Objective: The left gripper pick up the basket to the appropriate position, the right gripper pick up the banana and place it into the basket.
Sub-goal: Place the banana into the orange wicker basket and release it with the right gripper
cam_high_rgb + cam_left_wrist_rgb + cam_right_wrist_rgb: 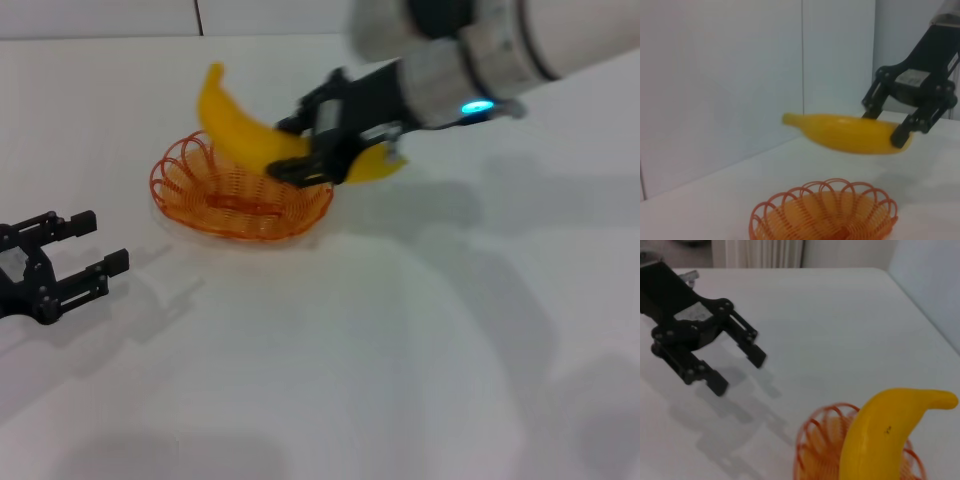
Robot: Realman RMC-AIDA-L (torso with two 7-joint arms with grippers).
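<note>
The right gripper (318,150) is clamping the banana (240,130) above the basket (240,205); lower left, the left gripper (85,250) is held open above the table (400,350).

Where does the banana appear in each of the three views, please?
Head view: the banana is upper centre, held by the right gripper above the basket.
Left wrist view: the banana is mid-picture, above the basket.
Right wrist view: the banana fills the lower right corner, over the basket.
Shared landmark: the orange wire basket.
</note>
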